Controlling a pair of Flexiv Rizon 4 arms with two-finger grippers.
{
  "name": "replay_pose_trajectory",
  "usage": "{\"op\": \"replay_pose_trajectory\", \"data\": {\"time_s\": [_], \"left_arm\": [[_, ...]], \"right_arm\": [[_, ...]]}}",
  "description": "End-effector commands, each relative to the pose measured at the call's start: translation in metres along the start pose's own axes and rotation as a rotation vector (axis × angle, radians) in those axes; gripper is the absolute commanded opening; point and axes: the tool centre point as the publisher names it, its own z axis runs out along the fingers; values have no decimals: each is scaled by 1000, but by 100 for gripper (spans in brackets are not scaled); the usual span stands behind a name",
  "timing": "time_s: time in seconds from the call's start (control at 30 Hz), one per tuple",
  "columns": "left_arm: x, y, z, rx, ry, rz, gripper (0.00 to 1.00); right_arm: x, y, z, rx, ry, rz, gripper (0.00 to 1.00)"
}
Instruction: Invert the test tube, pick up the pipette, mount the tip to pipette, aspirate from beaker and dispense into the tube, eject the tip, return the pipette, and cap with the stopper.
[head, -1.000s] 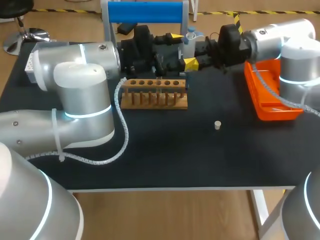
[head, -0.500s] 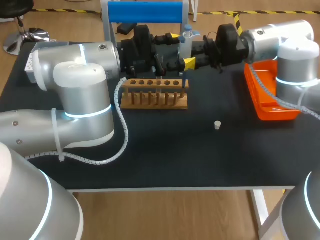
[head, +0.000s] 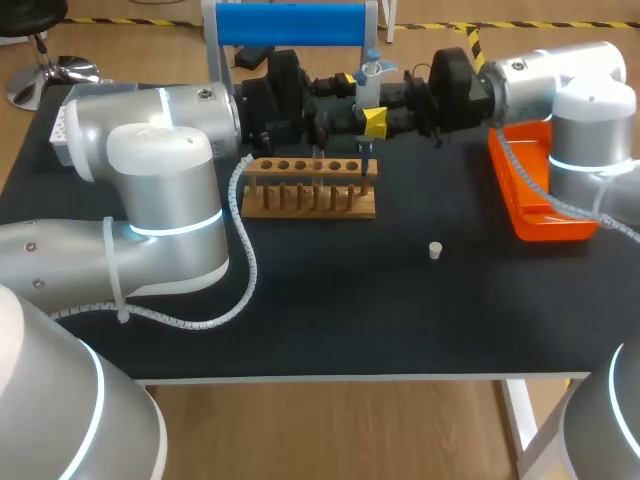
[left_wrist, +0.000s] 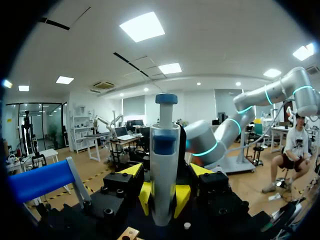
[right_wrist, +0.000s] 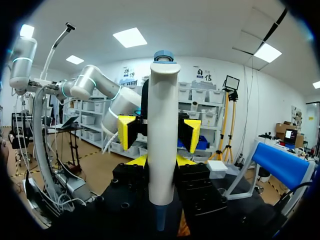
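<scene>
R pincer (right_wrist: 161, 162) clamped on pipette (right_wrist: 162, 135): upright at back-mid of table (head: 400, 310), blue plunger up, narrow end down over R end of wooden rack (head: 310, 190). L pincer (head: 338, 100) facing it from opp. side, just beside pipette; open, but how wide or whether closing, can't tell. Small white stopper (head: 435, 250) alone on table, in front of rack & to its R. Orange tray (head: 535, 200) at table's R edge, by R arm.
</scene>
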Motion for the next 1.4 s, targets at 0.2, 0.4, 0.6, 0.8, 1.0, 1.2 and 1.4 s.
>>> {"op": "replay_pose_trajectory", "data": {"time_s": [0.2,0.4,0.6,0.8,1.0,1.2,1.4], "left_arm": [[1,1,2,4,-8,1,0],[1,1,2,4,-8,1,0],[1,1,2,4,-8,1,0],[1,1,2,4,-8,1,0],[1,1,2,4,-8,1,0],[1,1,2,4,-8,1,0],[1,1,2,4,-8,1,0]], "right_arm": [[0,1,1,-4,-2,-3,0],[-1,0,-2,0,-14,4,29],[8,-3,-14,-11,-8,13,100],[17,-7,-52,-19,-19,19,100],[7,-7,-101,7,-87,34,100],[-33,-8,-132,84,-175,62,100],[-85,-15,-148,172,-224,97,100]]}}
